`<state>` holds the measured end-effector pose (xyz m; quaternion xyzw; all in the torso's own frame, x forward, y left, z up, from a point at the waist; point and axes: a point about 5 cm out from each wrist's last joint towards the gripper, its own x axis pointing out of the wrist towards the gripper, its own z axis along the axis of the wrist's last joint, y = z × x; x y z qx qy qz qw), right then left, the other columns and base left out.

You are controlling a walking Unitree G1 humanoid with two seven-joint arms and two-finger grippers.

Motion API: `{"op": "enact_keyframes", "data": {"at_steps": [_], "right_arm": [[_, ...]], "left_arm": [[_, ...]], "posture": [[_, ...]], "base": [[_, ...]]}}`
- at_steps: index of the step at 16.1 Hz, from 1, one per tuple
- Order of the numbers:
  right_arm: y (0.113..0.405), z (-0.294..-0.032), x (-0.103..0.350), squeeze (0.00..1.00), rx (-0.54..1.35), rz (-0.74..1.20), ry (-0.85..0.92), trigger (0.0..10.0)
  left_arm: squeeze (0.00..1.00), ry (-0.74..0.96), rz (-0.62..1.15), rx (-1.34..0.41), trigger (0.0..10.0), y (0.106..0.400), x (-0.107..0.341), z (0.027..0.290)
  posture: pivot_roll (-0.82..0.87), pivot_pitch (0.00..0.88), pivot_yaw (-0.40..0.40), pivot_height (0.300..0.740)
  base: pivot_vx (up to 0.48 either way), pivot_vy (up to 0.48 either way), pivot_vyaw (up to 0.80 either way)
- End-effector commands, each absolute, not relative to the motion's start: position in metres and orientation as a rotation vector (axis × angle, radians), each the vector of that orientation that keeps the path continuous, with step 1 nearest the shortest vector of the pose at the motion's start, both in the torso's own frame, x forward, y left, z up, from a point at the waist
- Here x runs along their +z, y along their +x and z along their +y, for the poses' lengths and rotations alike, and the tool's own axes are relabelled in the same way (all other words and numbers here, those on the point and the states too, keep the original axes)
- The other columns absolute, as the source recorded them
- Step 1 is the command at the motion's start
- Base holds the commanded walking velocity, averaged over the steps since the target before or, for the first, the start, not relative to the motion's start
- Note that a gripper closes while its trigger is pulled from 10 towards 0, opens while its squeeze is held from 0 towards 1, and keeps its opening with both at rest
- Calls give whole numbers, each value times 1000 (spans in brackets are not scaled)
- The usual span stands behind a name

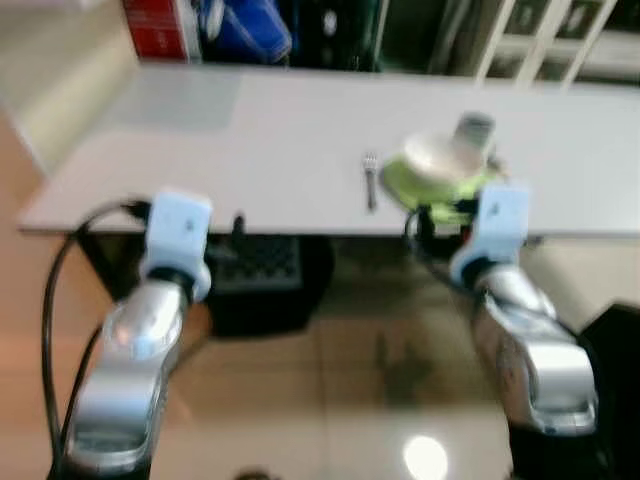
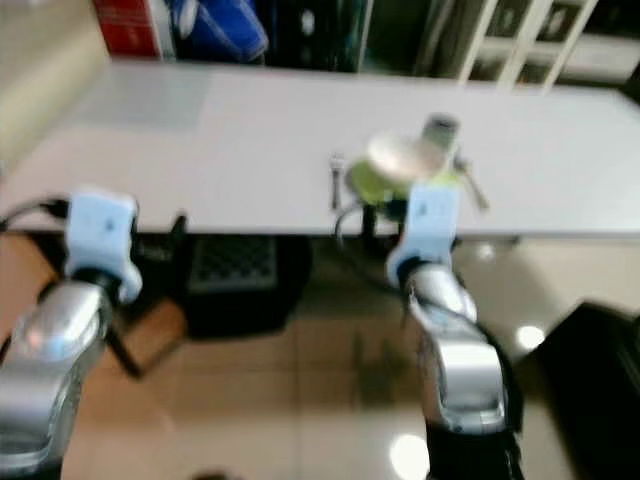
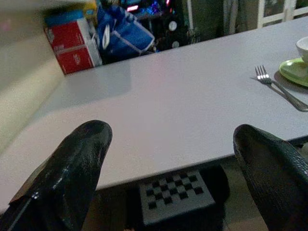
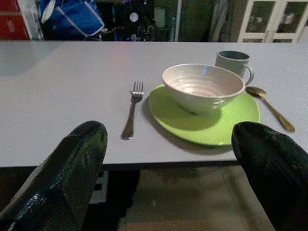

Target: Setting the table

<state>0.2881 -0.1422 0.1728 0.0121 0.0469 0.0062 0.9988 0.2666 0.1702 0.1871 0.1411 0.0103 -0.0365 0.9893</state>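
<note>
Table [image 4: 57,86] white, holding plate [image 4: 211,122], bowl [image 4: 202,89]; both grippers [image 3: 168,159] [image 4: 168,163] spread wide before it

Home dining room (set table [image 4: 57,96])

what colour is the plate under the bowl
Lime green: the plate under the white bowl shows best in the right wrist view.

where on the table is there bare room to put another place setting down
The wide stretch of white table on the robot's left of the fork is bare, back to the far edge. It is crowded on the robot's right: bowl on green plate, mug behind, gold spoon beside. Both open grippers sit off the near edge.
</note>
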Motion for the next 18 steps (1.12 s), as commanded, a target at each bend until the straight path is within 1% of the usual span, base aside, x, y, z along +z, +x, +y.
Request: {"op": "enact_keyframes", "data": {"at_steps": [1,3,5,7,10,12,13,16,18], "right_arm": [[288,-141,179,0,6,68,34,10000],[289,-144,177,0,-11,68,34,10000],[290,-141,180,0,-2,58,30,10000],[289,-145,179,0,-18,67,30,10000],[292,-142,178,0,-11,71,45,10000],[293,-141,177,0,-12,72,51,10000],[291,-138,177,0,-11,72,54,10000],[291,-142,175,0,-25,79,54,10000],[294,-142,176,0,-22,72,47,10000]], "left_arm": [[0,298,9,-92,10000,272,191,169],[0,291,-7,-98,10000,277,195,165],[0,290,-5,-87,10000,276,194,168],[0,293,9,-93,10000,275,189,166],[0,303,5,-102,10000,277,191,165],[0,301,-3,-95,10000,278,194,167],[0,305,-1,-87,10000,278,194,172],[0,303,5,-85,10000,279,192,171],[0,311,6,-96,10000,280,192,170]], "posture": [[70,0,-43,740],[73,0,-44,740],[59,0,-38,740],[66,0,-57,740],[78,0,-43,740],[79,0,-39,740],[71,0,-30,740],[75,0,-38,740],[77,0,-26,740]], "base": [[0,360,0],[0,364,0],[0,364,0],[0,364,0],[0,381,0],[0,416,-506],[0,469,-538],[0,480,0],[0,480,0]]}}
